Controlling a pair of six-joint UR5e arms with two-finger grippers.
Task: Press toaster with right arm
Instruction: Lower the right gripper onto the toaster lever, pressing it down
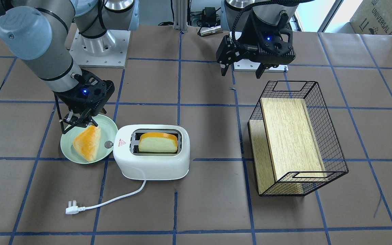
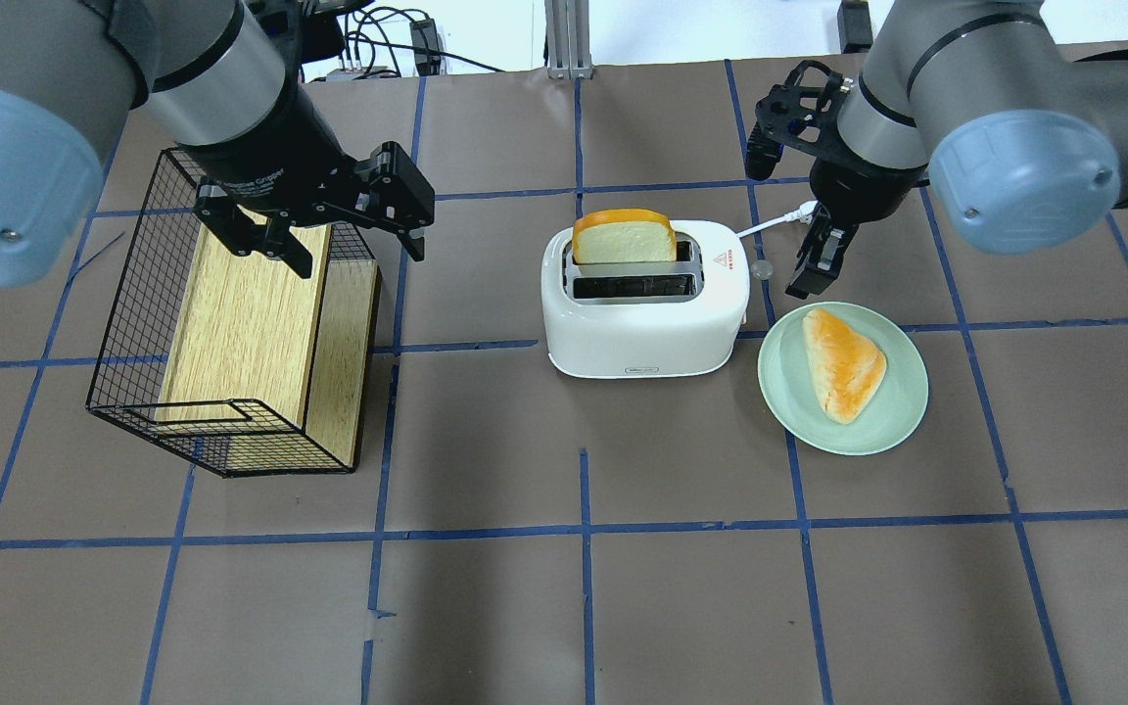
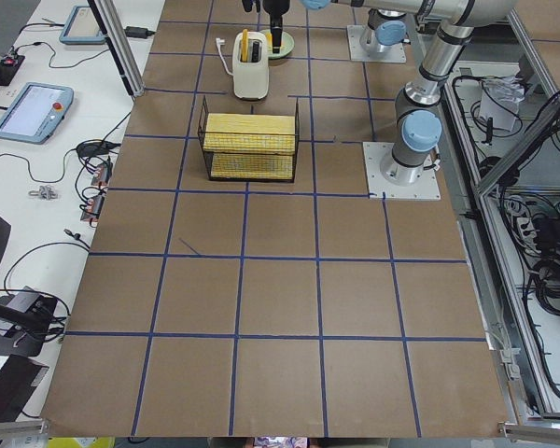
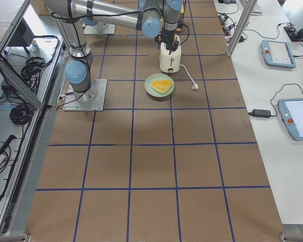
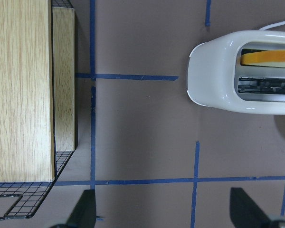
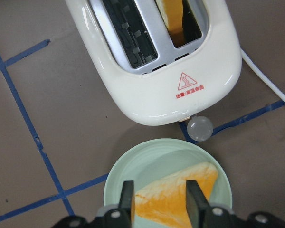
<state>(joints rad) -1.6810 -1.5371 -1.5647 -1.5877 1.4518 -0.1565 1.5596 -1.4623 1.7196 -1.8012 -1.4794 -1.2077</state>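
Note:
The white two-slot toaster (image 1: 151, 166) (image 2: 642, 333) stands mid-table with a bread slice (image 2: 623, 238) upright in one slot. Its small grey lever knob (image 1: 108, 144) (image 2: 762, 267) (image 6: 200, 128) sticks out of the end facing the green plate. My right gripper (image 1: 77, 124) (image 2: 819, 269) (image 6: 160, 187) hovers over the plate's rim, well above the knob and not touching it. Its thin fingers are still fairly wide apart and hold nothing. My left gripper (image 1: 242, 71) (image 2: 329, 235) hangs open and empty by the wire basket.
A green plate (image 1: 109, 127) (image 2: 789, 392) with a bread wedge (image 2: 843, 362) lies against the toaster's knob end. A tipped wire basket (image 2: 133, 294) (image 1: 332, 136) with wooden boards is on the other side. The cord and plug (image 1: 71, 208) trail away from the toaster.

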